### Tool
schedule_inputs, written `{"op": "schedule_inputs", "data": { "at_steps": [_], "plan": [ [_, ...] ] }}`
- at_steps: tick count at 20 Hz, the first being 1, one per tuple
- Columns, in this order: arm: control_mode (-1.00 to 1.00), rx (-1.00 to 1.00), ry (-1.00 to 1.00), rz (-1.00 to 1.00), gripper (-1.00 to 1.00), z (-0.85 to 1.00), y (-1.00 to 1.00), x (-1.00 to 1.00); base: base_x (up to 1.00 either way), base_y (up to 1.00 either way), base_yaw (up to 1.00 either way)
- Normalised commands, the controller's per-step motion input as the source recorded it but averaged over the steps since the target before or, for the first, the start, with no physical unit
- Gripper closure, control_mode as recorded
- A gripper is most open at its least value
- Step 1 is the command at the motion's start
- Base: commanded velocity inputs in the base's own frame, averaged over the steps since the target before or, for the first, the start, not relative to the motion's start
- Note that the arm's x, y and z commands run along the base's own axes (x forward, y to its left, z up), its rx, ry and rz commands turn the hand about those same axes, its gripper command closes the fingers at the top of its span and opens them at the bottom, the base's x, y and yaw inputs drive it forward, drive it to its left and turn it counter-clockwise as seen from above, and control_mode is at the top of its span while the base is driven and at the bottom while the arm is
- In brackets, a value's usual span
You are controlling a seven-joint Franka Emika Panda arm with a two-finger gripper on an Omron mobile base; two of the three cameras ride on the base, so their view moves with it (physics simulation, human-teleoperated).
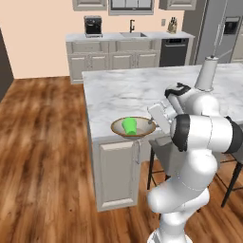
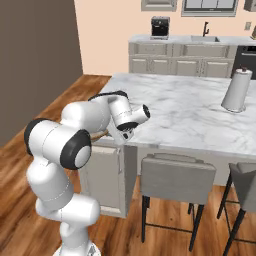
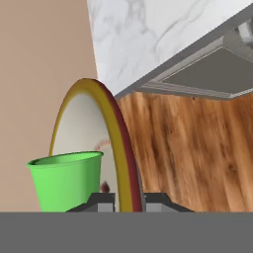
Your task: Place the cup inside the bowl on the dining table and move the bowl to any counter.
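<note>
Left base view shows the wide shallow round bowl [image 1: 134, 127] with its brown wooden-looking rim at the near corner of the white grey-veined marble tabletop [image 1: 142, 88] of the big dining island, reaching past its edge, and the small bright green tumbler cup [image 1: 129, 126] lies inside it. The white arm's two-finger gripper [image 1: 153, 122] meets the bowl's right rim, and in the hand view its jaws stand narrow, pinched on that rim [image 3: 126, 163], one dark fingertip [image 3: 101, 201] on the inner side by the cup [image 3: 66, 180].
</note>
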Motion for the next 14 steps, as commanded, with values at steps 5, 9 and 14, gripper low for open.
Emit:
{"op": "schedule_inputs", "data": {
  "at_steps": [5,9,14],
  "plan": [
    [1.0,0.0,0.0,0.0,1.0,0.0,0.0,0.0,-0.16,1.0,-0.11],
    [1.0,0.0,0.0,0.0,1.0,0.0,0.0,0.0,-0.03,1.0,-0.15],
    [1.0,0.0,0.0,0.0,1.0,0.0,0.0,0.0,0.0,1.0,-0.15]
  ]
}}
